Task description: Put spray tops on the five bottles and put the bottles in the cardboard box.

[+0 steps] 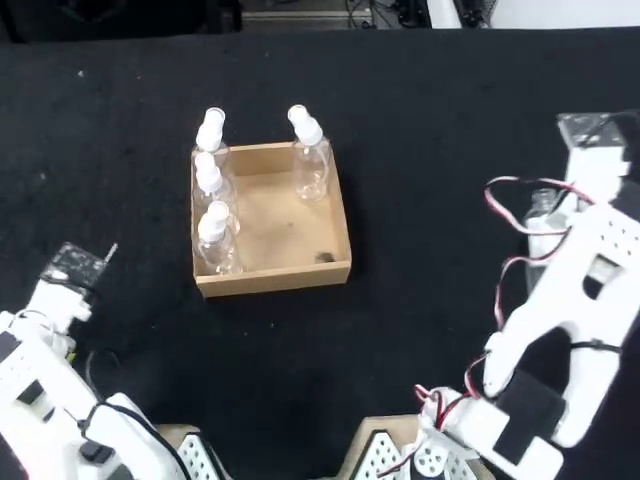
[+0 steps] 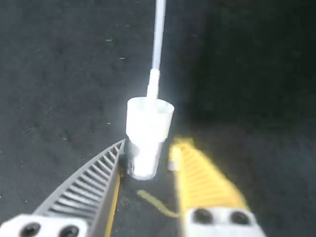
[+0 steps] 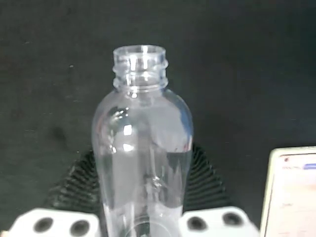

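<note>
**Spotter:** Bottle number five is clamped in your right gripper, out on the right of the table, its neck open and bare.

**Caller:** Your left gripper is opening around a spray top, with the dip tube pointing away from the fingers.

**Spotter:** Line that tube up over the neck first. Feed it in straight, then seat the cap square.

**Caller:** The high view gives you the layout: four capped bottles standing in the cardboard box, and your arms well apart.

**Spotter:** The wrist views give you grip detail, the neck's threads and the tube's angle. Use them to aim.
</note>
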`<state>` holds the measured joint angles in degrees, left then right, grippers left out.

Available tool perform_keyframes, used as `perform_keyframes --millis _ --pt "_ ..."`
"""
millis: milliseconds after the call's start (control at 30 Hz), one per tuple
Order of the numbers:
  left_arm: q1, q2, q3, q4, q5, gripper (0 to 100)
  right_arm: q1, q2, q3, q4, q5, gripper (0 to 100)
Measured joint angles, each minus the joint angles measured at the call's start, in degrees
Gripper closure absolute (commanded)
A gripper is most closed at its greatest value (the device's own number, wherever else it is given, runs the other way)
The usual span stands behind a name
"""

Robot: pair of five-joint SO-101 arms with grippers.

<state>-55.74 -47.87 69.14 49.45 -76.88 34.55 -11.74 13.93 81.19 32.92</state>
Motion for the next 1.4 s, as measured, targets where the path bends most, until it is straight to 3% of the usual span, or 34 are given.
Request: perform_keyframes --millis 267,367,733,867,967,1133,1400 --pt "0.00 2.73 -1.05 -3.52 12.31 72 -4.57 -3.16 9.23 -4.04 -0.35 98.8" --pt "0.00 2.46 -3.69 -2.81 21.54 73 -5.01 -3.16 11.34 -5.80 -0.35 98.8" --pt "0.00 0.18 -7.47 11.60 83.52 72 -4.92 -3.16 15.47 -11.52 -0.35 98.8" --pt "-0.09 0.18 -7.38 11.96 100.75 72 -5.01 -3.16 15.47 -11.78 -0.35 98.8" --pt "-0.09 0.09 -4.75 10.55 105.32 72 -5.10 -3.16 15.47 -11.78 -0.35 98.8" --pt "-0.09 0.09 2.73 1.41 106.37 72 -5.10 -3.16 15.47 -12.04 -0.35 98.8" --pt "-1.23 0.09 3.34 -3.08 107.96 72 -5.10 -3.16 15.47 -12.04 -0.35 98.8"
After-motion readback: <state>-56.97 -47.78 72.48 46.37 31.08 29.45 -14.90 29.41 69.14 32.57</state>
